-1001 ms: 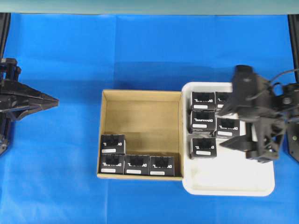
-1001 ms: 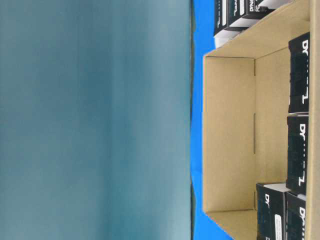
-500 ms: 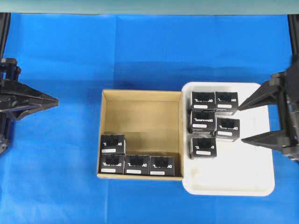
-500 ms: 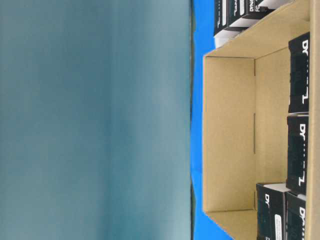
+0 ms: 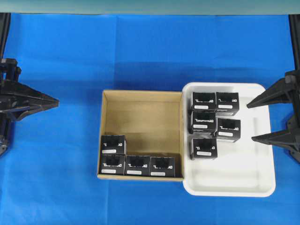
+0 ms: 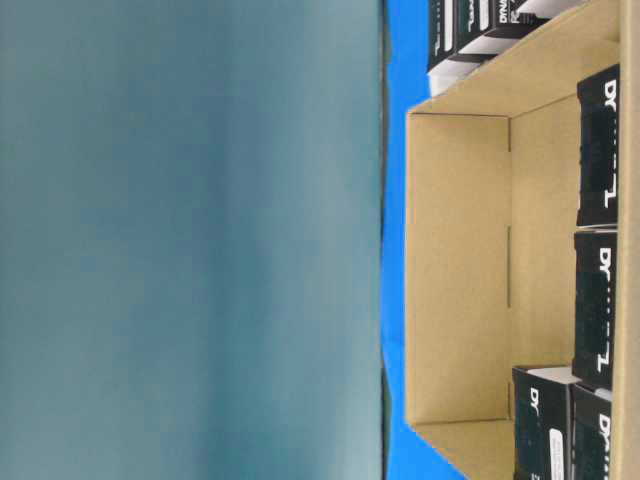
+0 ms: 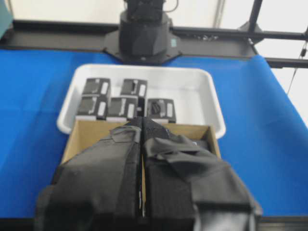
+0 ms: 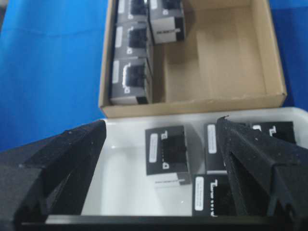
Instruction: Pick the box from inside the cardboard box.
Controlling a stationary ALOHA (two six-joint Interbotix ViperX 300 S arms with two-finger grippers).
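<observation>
a: item one, right gripper?
b: jaws spread wide, nothing between them. a second ago it hung over the boxes in the white tray; now it has drawn back to the tray's right edge.
a: item two, left gripper?
b: jaws pressed together, empty, parked at the left edge of the blue cloth, unmoved.
a: stock?
b: four black boxes in the cardboard box, along its near wall and near-left corner; five black boxes in the tray's far-left part.
a: meaning?
b: likely one drop finished; four picks remain.
</observation>
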